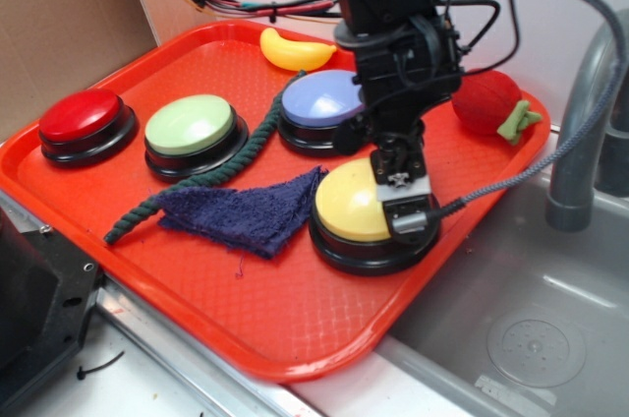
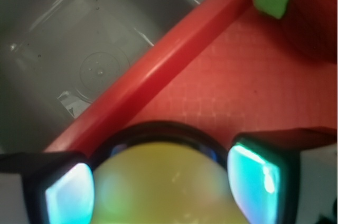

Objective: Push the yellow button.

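Red tray (image 1: 295, 328) holds four dome buttons, blue cloth (image 1: 246, 215), green rope (image 1: 211, 176), banana (image 1: 292, 49).

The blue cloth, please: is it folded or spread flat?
Folded: the blue cloth lies doubled into a triangle beside the yellow button.

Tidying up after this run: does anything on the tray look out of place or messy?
Yes. A crumpled blue cloth lies against the yellow button, and a green rope snakes between the green button and the blue button. Nothing looks spilled or broken.
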